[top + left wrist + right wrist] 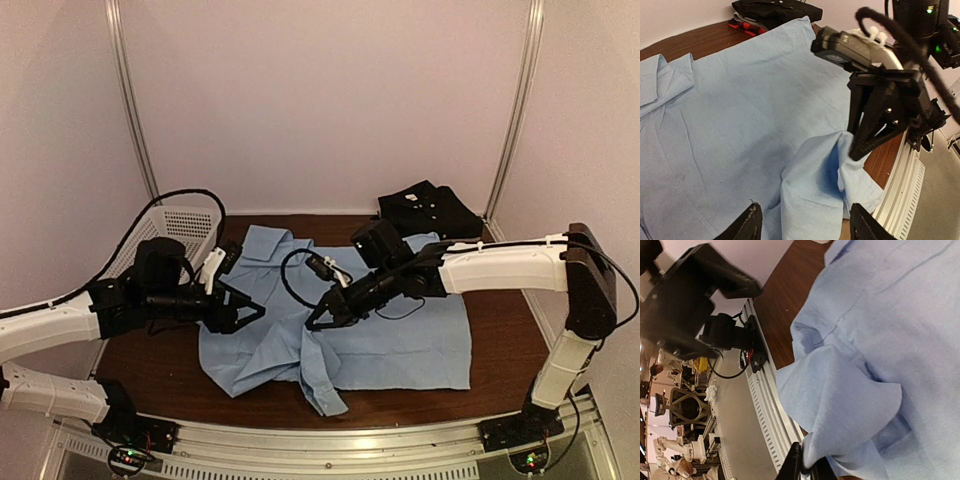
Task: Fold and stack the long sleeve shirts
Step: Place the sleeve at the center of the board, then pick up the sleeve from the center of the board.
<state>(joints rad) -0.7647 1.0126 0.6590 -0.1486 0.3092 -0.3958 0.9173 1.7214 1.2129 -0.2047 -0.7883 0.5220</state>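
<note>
A light blue collared shirt (400, 330) lies spread across the middle of the table. It also shows in the left wrist view (740, 110) and the right wrist view (890, 315). My right gripper (316, 321) is shut on a raised fold of this shirt near its front edge, with the cloth pinched between the tips (808, 468). My left gripper (250, 313) is open and empty, hovering just left of that fold, jaws spread wide (805, 226). A folded black shirt (430, 208) lies at the back right, with red plaid (742, 26) showing beneath it.
A white mesh basket (170, 232) stands at the back left. The metal rail (770, 405) runs along the table's near edge, close to the pinched fold. A black cable (290, 275) loops over the shirt near the right wrist.
</note>
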